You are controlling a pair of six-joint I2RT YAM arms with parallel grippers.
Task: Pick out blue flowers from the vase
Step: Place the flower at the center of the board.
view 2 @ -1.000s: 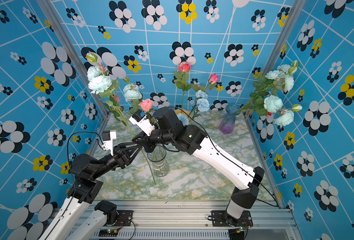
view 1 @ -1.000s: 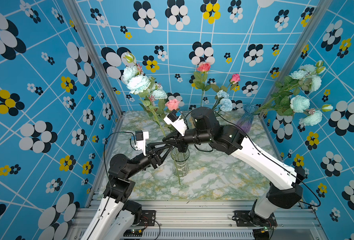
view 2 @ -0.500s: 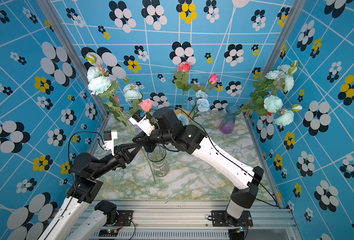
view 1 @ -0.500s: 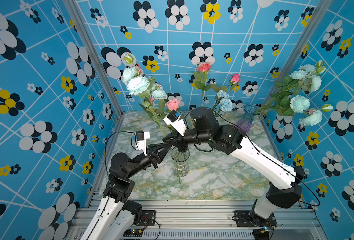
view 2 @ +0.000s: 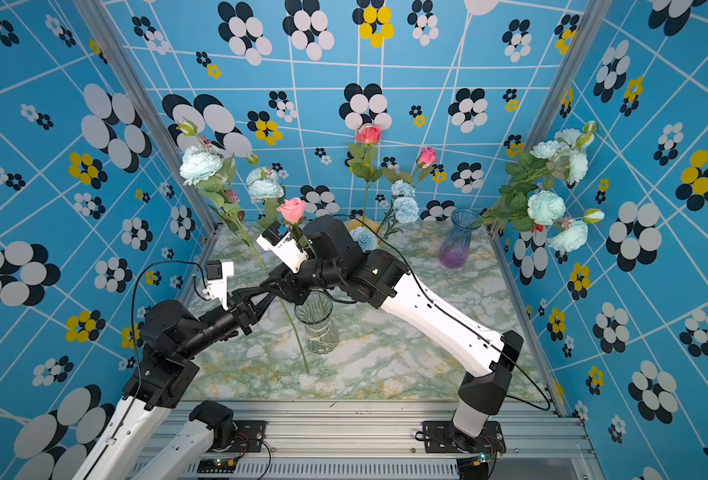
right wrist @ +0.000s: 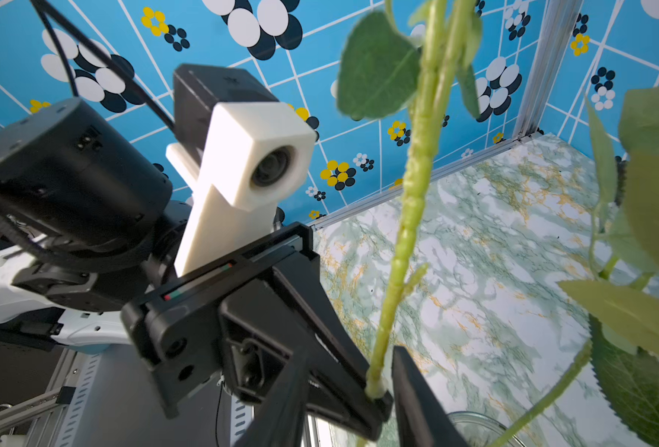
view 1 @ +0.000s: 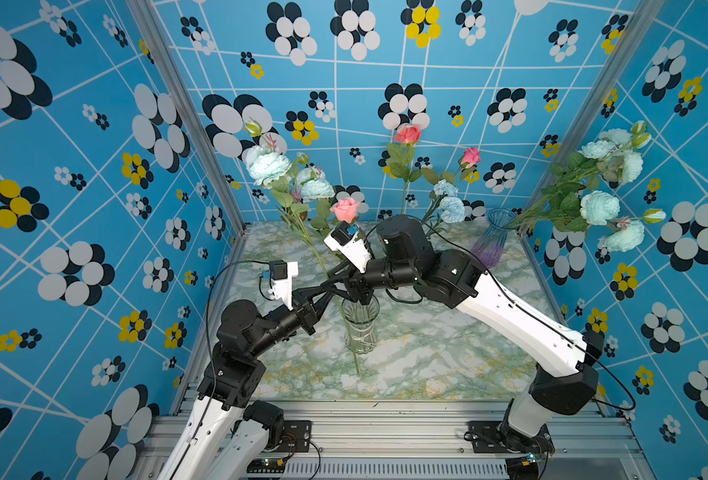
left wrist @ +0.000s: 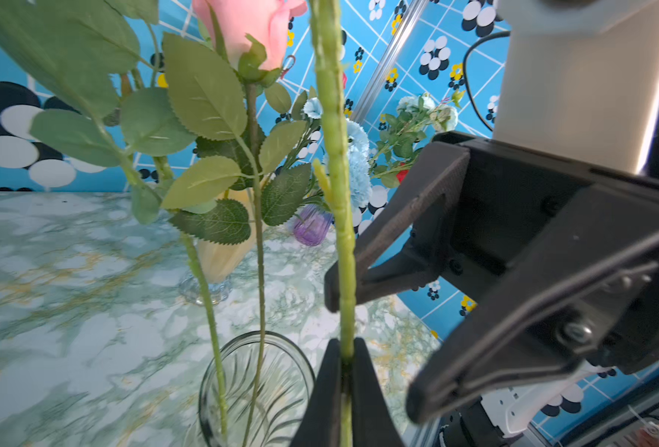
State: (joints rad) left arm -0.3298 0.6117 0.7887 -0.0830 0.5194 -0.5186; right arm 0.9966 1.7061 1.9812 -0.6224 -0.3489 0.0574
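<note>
1. Since a second ago the hold has changed hands. The left gripper (left wrist: 345,367), spread about the stem then, is now clenched on it. The right gripper (left wrist: 374,348), closed then, has let go.
2. From the left wrist view we see the left jaws pressed together on the thick green stem (left wrist: 335,174) of the blue peony spray (view 1: 267,166). The right fingers (left wrist: 397,232) stand apart on either side of the same stem, just up from the left grip.
3. We find the spray leaning toward the back left corner with its pale blooms high. Its stem runs down past the clear vase (view 1: 360,328), and its lower end hangs outside the glass, in front of it, over the marbled table (view 1: 427,365).
4. We see the pink rose (view 1: 345,209) standing in the clear vase.
5. The blue carnations (view 1: 452,208) stand behind the right arm. We think they rise from the yellow vase (left wrist: 223,263), though leaves hide where the stems enter.
6. At the back right, the second blue peony spray (view 1: 599,208) sits in the purple vase (view 1: 493,241) and leans toward the right wall.
</note>
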